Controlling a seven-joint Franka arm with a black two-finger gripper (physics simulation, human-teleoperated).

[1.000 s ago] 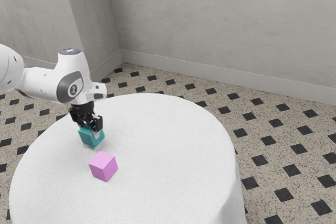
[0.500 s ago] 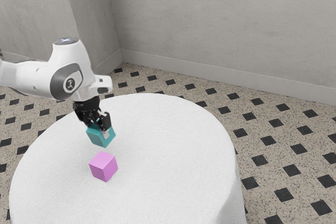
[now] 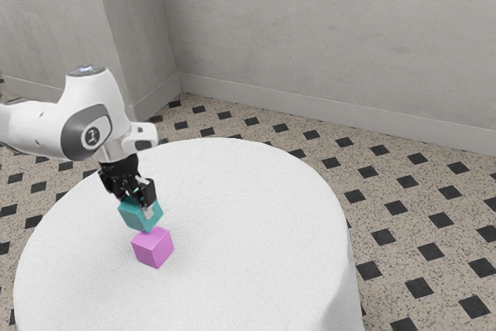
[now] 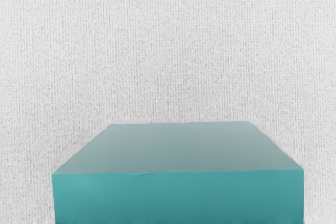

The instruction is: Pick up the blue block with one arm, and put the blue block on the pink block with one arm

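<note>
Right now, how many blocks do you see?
2. The blue block is gripped in the hand, just above the pink block, which sits on the white table.

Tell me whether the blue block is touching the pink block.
Cannot tell. In the exterior view the blue block, held in the hand, overlaps the top edge of the pink block; no gap shows, but contact isn't plain either.

a round table (image 3: 256, 215) draped in a white, finely textured cloth that hangs down over its sides stands on a speckled floor (image 3: 403, 184) set with small black diamond tiles. one pink block (image 3: 151, 246) rests directly on the cloth, in the part of the tabletop toward the exterior view's left, in from the edge. the cloth around it lies smooth and flat.
</note>
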